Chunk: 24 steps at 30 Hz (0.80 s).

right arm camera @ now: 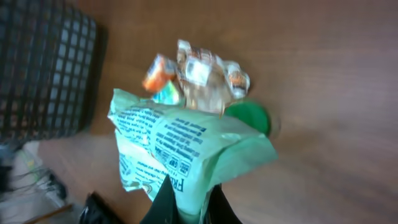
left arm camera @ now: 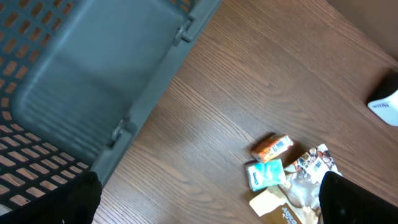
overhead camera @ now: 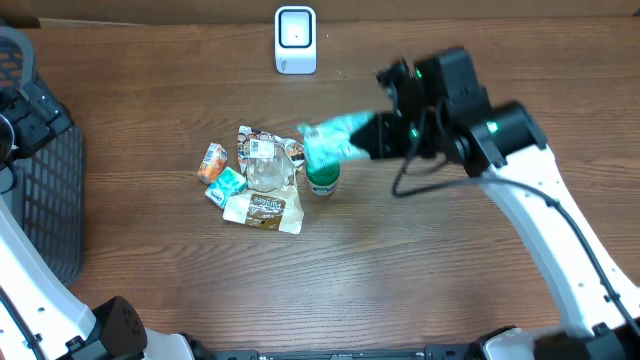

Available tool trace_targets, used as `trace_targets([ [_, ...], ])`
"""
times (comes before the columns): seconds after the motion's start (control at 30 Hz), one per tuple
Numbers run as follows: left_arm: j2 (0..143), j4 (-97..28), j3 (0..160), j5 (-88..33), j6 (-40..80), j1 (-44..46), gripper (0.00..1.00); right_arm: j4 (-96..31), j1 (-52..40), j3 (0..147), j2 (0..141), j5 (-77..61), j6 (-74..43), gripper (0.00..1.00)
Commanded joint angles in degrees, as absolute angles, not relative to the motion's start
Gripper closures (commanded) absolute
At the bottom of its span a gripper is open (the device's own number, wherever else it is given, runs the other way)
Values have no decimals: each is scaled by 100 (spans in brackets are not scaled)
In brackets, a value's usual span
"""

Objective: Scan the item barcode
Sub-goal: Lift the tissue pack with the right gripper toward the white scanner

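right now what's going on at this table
The right gripper is shut on a pale green packet and holds it in the air above the table, next to a small pile of snack packets and a green-lidded tub. The white scanner stands at the far edge of the table, and the packet is not in front of it yet. The left gripper is open and holds nothing, over by the dark basket.

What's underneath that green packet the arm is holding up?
The green packet, pinched in the right gripper, hangs over a green-lidded container beside the snack pile. The packet covers part of the lid, and its own underside is hidden.
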<state>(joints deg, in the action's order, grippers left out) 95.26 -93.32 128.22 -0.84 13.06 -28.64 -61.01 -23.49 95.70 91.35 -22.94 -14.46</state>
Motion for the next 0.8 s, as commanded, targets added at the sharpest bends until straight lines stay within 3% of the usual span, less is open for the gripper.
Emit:
trace_targets([
  [0.0,9548,-9334,12899,-106,1177,-2886,1,-6316,-2530,10991,9824,-1374,-1424,96],
  [0.17,9548,-9334,12899,-106,1177,-2886,0,-6114,-2888,12283,10838,440,-956,96],
  [0.4,9548,-9334,12899,-106,1177,-2886,0,-3938,-3404,12285,12112,3656,875,96],
  [0.77,9548,-9334,12899,-106,1177,-2886,0,668,-3382,12283,14092,4104,4851,96],
])
